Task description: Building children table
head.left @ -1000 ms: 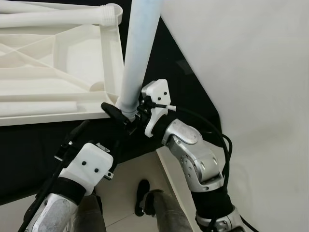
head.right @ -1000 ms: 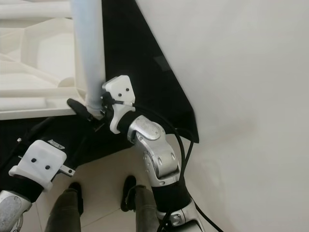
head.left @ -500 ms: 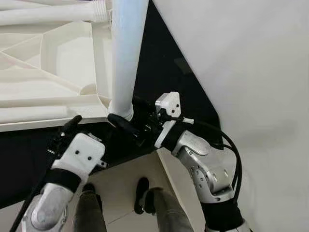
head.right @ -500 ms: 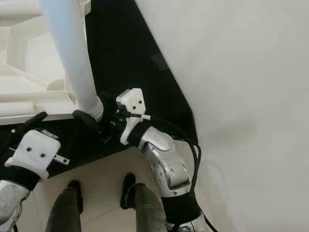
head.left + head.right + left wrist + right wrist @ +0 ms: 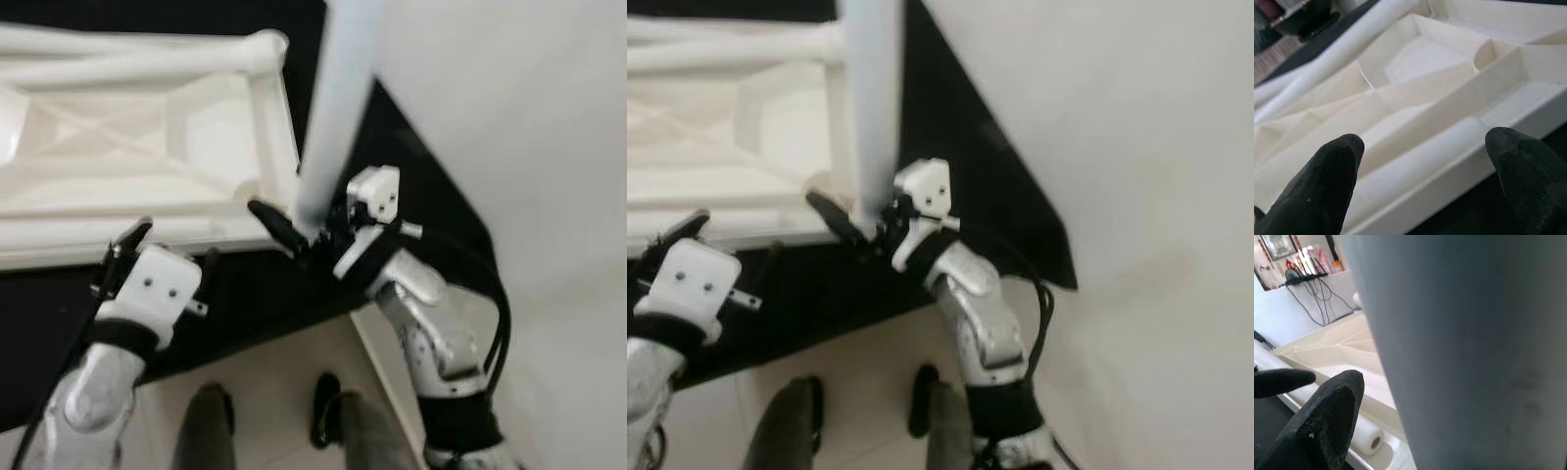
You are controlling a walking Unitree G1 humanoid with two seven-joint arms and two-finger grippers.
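Right gripper clamped on upright table leg at tabletop corner; left gripper, fingers apart, at tabletop's near edge.

Head views bright, evenly lit, slightly motion-blurred; white wall washed out. Wrist views sharp behind, near fingers soft.

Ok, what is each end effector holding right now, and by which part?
The right end effector grips the pale blue table leg at its lower end. The left end effector is open, holding nothing, by the upturned white tabletop.
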